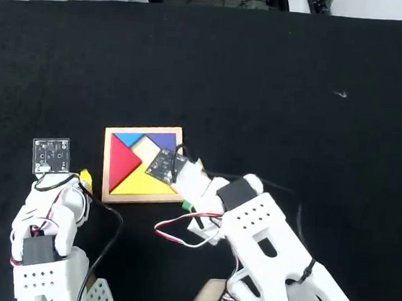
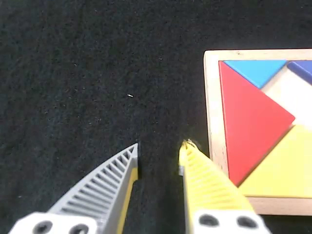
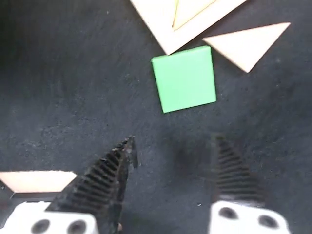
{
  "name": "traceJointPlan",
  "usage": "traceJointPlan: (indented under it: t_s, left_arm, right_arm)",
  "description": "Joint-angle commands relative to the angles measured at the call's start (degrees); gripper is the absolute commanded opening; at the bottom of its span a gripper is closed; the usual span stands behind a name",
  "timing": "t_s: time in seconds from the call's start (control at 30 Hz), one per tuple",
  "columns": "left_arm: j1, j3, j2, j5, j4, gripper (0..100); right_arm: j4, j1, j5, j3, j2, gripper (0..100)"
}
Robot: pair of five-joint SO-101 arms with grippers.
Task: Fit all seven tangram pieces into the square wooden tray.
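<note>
Right wrist view: right gripper [image 3: 174, 141] wide open, empty, low over the black table [image 3: 73, 73], a pale parallelogram piece [image 3: 36, 180] near one finger. Just beyond, green square [image 3: 185, 78] lies flat off a corner of the square wooden tray [image 3: 163, 29], pale triangle [image 3: 246, 44] beside it. Left gripper [image 2: 161, 146] partly open, empty, just beside the tray's left edge. Tray holds red triangle [image 2: 246, 122], yellow triangle [image 2: 278, 165], blue triangle [image 2: 256, 70], purple piece [image 2: 302, 68].

Your L gripper [image 2: 161, 148] sits near-left, jaws apart, empty; R gripper [image 3: 174, 144] near centre, jaws wider apart, also empty.
</note>
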Motion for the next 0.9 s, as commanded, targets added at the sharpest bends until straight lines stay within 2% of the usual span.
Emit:
traceJointPlan:
  t_s: [0.0, 0.27, 0.53, 0.87]
  left_arm:
    - [-0.75, 1.1, -0.35, 0.53, 0.35, 15]
    - [-0.75, 1.1, -0.35, 0.53, 0.35, 15]
    - [-0.75, 1.1, -0.35, 0.53, 0.35, 15]
    - [-0.75, 1.1, -0.35, 0.53, 0.35, 15]
  right_arm:
    - [-1.05, -0.62, 2.81, -0.04, -1.54, 32.5]
    - [-10.81, -0.62, 1.85, 3.21, -1.19, 32.6]
    - [-11.96, -0.97, -0.26, 3.56, -0.4, 32.8]
    - [-16.35, -2.2, -1.67, -4.44, 18.51, 32.8]
